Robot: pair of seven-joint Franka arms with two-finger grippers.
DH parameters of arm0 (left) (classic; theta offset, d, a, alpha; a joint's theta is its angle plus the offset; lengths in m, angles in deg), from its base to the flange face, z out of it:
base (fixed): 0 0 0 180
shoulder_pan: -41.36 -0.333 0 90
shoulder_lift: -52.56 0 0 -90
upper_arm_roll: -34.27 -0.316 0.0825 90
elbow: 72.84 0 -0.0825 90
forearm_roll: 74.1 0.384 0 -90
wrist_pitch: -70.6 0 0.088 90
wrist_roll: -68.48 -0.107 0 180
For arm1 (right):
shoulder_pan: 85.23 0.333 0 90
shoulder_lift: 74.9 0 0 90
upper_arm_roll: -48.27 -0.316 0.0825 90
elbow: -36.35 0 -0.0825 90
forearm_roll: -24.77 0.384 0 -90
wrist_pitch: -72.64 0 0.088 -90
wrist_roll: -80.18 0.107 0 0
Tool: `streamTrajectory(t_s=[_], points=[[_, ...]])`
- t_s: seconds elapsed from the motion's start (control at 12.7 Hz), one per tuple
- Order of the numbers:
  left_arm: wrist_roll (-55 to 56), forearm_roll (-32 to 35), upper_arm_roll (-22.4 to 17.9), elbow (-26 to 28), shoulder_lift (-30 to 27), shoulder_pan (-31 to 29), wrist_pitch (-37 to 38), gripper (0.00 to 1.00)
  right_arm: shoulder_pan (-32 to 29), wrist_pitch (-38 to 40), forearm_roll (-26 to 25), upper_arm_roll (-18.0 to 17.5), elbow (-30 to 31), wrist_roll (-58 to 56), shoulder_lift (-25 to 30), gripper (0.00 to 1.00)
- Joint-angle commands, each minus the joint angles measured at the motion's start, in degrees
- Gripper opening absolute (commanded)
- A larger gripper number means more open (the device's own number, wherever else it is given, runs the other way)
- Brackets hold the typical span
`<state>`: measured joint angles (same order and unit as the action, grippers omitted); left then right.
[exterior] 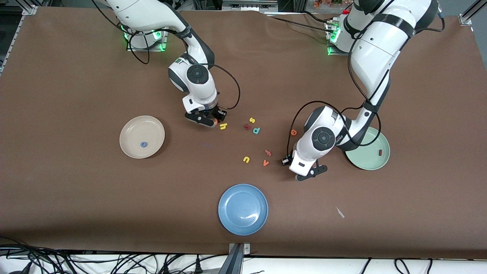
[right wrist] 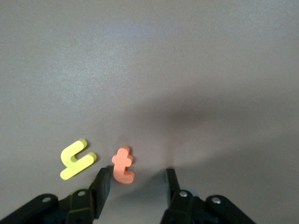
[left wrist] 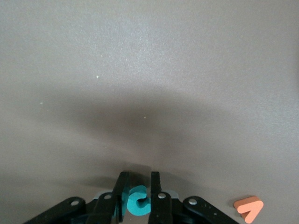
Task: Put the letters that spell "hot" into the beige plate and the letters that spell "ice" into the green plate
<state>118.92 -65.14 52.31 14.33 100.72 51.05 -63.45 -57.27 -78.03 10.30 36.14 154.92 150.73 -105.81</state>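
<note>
Your left gripper (left wrist: 138, 198) has its jaws clamped on the teal c (left wrist: 138, 200) low over the table near the orange v (left wrist: 249, 207), while the dark red i (exterior: 380, 152) lies in the green plate (exterior: 361, 161) and the orange e (exterior: 293, 132) sits on the table near it. Your right gripper (right wrist: 138, 184) is down at the table with its jaws apart, the orange t (right wrist: 123, 164) between them by one finger and the yellow h (right wrist: 77, 159) just beside. The blue o (exterior: 144, 144) rests in the beige plate (exterior: 131, 131).
</note>
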Motion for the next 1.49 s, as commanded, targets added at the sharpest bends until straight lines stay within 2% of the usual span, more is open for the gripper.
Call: streamTrajectory(t_s=[0.0,0.08,0.16,0.47,0.55,0.79,0.94,1.02,1.1,1.18,1.41], points=[[1.6,2.0,-0.4,-0.5,-0.4,0.4,0.2,0.23,0.7,-1.4,-1.9,0.6,-0.5,1.6,-1.0,0.56],[1.5,2.1,-0.4,-0.4,-0.4,0.5,0.2,0.23,0.7,-1.4,-1.9,0.6,-0.6,1.6,-1.0,0.54],[1.5,2.1,-0.4,-0.3,-0.4,0.5,0.2,0.23,0.7,-1.4,-1.9,0.6,-0.6,1.6,-1.0,0.47],[1.2,2.4,-0.5,-0.4,-0.4,0.8,4.1,0.33,0.7,-1.4,-2.0,0.6,-0.6,1.6,-1.0,0.10],[1.2,2.4,-0.5,-0.4,-0.4,0.8,4.1,0.33,0.7,-1.4,-2.0,0.6,-0.6,1.6,-1.0,0.05],[1.5,2.4,-0.3,-0.4,-0.4,0.9,4.1,0.33,0.5,-0.9,-2.5,1.0,-0.6,1.0,-0.4,0.02],[1.9,2.2,-0.4,-0.4,-0.2,1.9,4.1,0.32,-0.8,0.9,-2.8,1.3,-0.2,-2.7,2.3,0.02],[2.7,2.2,-0.4,-0.4,-0.1,2.0,4.1,0.25,-2.7,4.2,-2.9,1.2,-0.2,-6.0,4.1,0.02],[3.1,2.2,-0.4,-0.4,-0.1,2.0,4.1,0.09,-4.0,7.6,-2.9,1.1,-0.2,-9.5,6.0,0.02],[3.1,2.2,-0.4,-0.4,-0.1,2.1,4.1,0.00,-5.9,10.2,-2.7,1.1,-0.2,-13.2,7.9,0.02],[3.0,2.2,-0.4,-0.5,-0.3,1.9,4.1,0.00,-10.8,17.8,-2.4,1.1,0.0,-27.4,12.3,0.02]])
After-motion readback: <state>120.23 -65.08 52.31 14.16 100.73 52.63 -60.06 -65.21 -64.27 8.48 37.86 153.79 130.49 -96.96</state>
